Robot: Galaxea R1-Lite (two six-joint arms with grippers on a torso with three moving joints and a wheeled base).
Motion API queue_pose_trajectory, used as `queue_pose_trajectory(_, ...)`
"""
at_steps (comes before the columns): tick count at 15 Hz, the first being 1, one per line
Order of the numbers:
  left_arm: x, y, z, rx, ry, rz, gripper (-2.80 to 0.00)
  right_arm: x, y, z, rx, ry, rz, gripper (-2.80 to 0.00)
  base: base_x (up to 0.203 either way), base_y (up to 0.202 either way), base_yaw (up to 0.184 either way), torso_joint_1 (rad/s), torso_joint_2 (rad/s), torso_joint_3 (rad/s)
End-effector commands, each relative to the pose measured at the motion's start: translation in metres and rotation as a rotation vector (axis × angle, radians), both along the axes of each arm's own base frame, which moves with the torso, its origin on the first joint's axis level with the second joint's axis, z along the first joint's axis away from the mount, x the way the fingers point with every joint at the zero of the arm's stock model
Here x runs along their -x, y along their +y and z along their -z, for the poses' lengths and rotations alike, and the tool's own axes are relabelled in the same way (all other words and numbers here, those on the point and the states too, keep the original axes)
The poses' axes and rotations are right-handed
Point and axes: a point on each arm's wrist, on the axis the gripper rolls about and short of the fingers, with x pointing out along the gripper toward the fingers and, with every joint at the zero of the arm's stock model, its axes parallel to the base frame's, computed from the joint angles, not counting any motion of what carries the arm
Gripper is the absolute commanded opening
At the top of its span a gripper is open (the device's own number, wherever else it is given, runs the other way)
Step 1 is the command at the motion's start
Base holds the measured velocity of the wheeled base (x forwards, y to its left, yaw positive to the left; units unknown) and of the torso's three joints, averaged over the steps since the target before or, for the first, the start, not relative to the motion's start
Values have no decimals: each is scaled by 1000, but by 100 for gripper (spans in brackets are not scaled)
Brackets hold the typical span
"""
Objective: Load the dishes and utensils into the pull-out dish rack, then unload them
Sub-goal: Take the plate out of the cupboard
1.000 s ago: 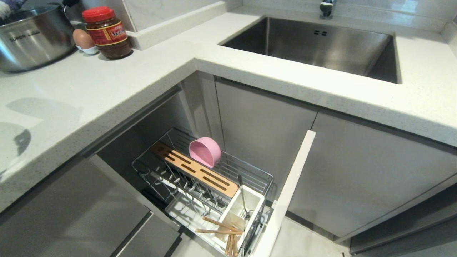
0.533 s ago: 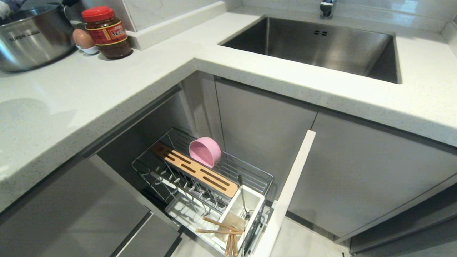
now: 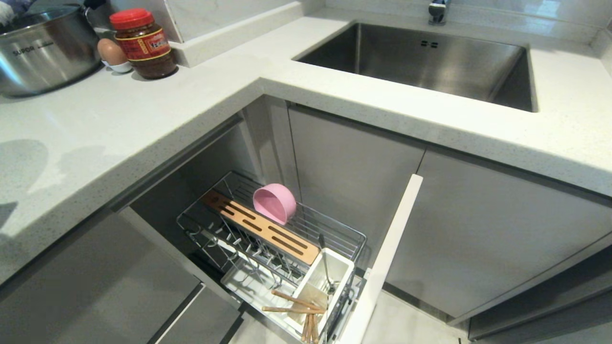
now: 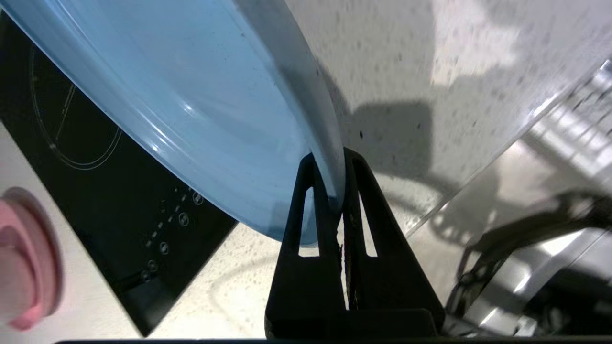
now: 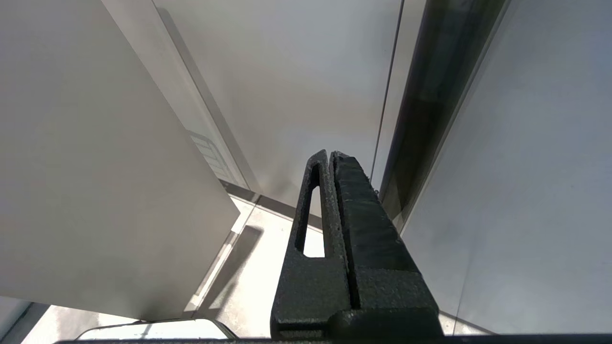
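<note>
Presently, by item:

Left gripper (image 4: pixel 330 165): out of the head view; its two black fingers are clamped tight on the rim of the light-blue plate (image 4: pixel 191 105), which is held above the speckled white countertop (image 4: pixel 420 71).
Plate attitude: on edge between the fingers, its broad face running away from the gripper; a black induction hob (image 4: pixel 95 200) lies beneath it.
Right gripper (image 5: pixel 330 157): parked low beside grey cabinet panels (image 5: pixel 95 167), fingers pressed together with nothing between them.
Pull-out dish rack (image 3: pixel 267 248): drawn out of the corner cabinet below the counter, its long axis running from the cabinet opening toward the camera.
Pink bowl (image 3: pixel 275 203): tipped on its side at the rack's rear, mouth facing left, touching the slotted wooden strip (image 3: pixel 260 227).
Chopsticks (image 3: pixel 299 308): splayed at the near end by the white cutlery cup (image 3: pixel 322 284), some lying across, others pointing toward the camera.
Silver utensil (image 3: pixel 326 263): upright in the cup, leaning slightly.
Counter: an L-shaped run with a steel sink (image 3: pixel 420 62), a steel pot (image 3: pixel 43 48), an egg (image 3: pixel 111 51) and a red-lidded jar (image 3: pixel 143 43) at the back left.
Rack's front panel: grey with a pale top edge, pulled straight out at the rack's outer end.
</note>
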Motion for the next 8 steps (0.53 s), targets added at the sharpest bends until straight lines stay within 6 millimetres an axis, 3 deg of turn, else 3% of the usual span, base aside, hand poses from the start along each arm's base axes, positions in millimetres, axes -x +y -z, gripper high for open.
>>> queue_pose_trajectory(1,-9,-1,7,-38,98,-1,-280,0,0,0,0,-5,0,-280,0,0,0,0,0,0)
queue_pose_trajectory(8,-22,-3,16,-108,256,41,-280,0,0,0,0,-4,0,-280,0,0,0,0,0,0)
